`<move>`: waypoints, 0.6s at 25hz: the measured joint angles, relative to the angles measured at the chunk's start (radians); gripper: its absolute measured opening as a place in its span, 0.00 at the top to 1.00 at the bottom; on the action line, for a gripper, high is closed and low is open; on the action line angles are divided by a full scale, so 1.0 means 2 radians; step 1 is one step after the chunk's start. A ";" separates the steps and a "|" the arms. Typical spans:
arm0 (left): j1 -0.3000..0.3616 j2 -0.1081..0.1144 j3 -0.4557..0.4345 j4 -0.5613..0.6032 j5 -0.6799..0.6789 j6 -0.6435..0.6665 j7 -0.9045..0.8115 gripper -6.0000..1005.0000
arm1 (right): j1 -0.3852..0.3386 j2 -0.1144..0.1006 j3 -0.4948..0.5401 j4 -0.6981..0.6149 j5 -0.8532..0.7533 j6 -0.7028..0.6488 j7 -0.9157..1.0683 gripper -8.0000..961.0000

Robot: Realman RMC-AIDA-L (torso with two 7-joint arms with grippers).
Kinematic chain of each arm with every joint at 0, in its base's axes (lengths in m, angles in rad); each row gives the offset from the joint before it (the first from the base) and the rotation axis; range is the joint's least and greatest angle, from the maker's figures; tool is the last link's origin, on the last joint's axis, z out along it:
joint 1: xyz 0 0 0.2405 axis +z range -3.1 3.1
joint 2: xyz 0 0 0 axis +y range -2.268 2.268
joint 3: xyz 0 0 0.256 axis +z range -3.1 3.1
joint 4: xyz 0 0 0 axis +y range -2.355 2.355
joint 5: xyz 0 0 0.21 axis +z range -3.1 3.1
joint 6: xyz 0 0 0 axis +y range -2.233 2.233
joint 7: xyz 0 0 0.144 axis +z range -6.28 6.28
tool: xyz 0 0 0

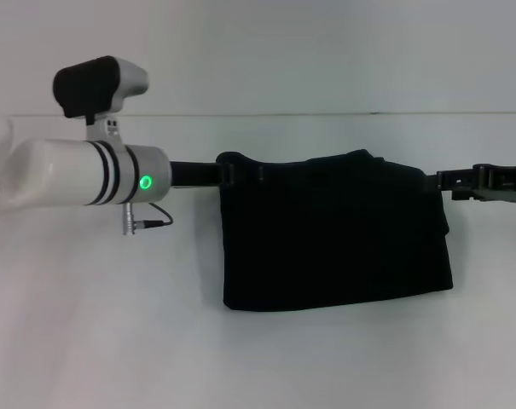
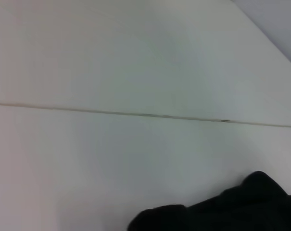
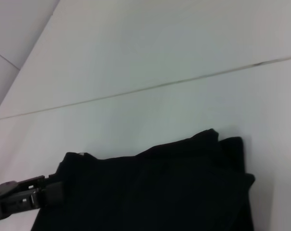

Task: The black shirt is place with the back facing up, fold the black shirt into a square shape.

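The black shirt [image 1: 334, 230] lies folded into a wide rectangle in the middle of the white table, back side plain, no lettering showing. My left gripper [image 1: 226, 175] is at its far left corner, open at the bunched cloth. Opposite it, my right gripper [image 1: 435, 181] is open at the far right corner. The far edge runs loose and wavy between the two. The left wrist view catches only a lump of the black shirt [image 2: 222, 211]. In the right wrist view the black shirt [image 3: 150, 192] fills the lower part, with the left gripper [image 3: 54, 190] at its corner.
The white table [image 1: 87, 324] spreads bare around the shirt, with open room in front and to both sides. A thin seam [image 1: 326, 115] marks its far edge against the wall. My left arm's white forearm [image 1: 87, 175] reaches in low from the left.
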 joint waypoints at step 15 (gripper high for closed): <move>-0.008 -0.005 0.002 0.005 -0.002 -0.010 0.001 0.20 | 0.016 0.005 -0.014 0.044 -0.001 0.053 -0.004 0.20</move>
